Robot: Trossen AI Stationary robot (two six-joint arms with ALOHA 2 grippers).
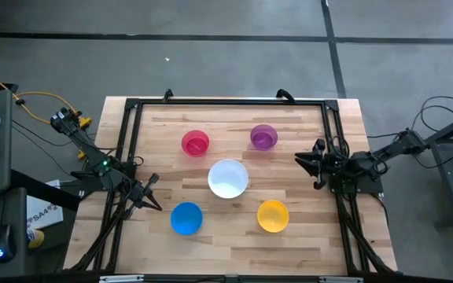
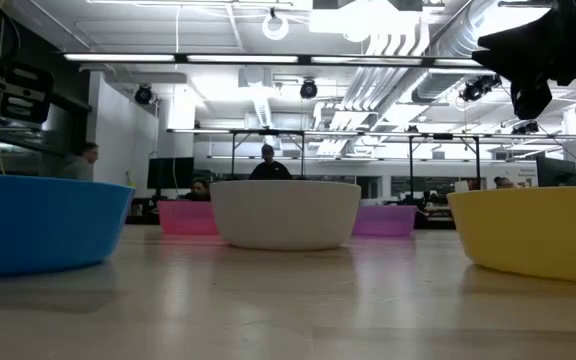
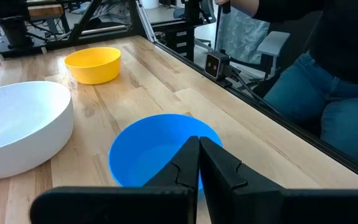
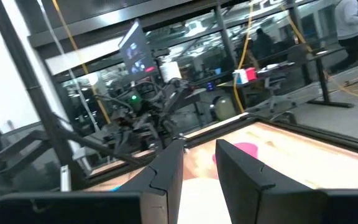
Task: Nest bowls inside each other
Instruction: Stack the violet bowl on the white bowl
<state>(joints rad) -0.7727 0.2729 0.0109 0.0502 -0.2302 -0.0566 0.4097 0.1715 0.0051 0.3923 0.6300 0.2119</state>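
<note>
Five bowls stand upright and apart on their bases on the wooden table. The white bowl is in the middle, the pink-red bowl and the purple bowl are behind it, and the blue bowl and the yellow bowl are in front. My left gripper hovers at the table's left edge, shut and empty, with the blue bowl just beyond its fingertips. My right gripper hangs open and empty at the right edge, beside the purple bowl, pointing toward the table's left side.
A black metal frame runs along the table's edges. A small camera box sits on the near rail, and a person in jeans is close behind it. Other people show far off in the room.
</note>
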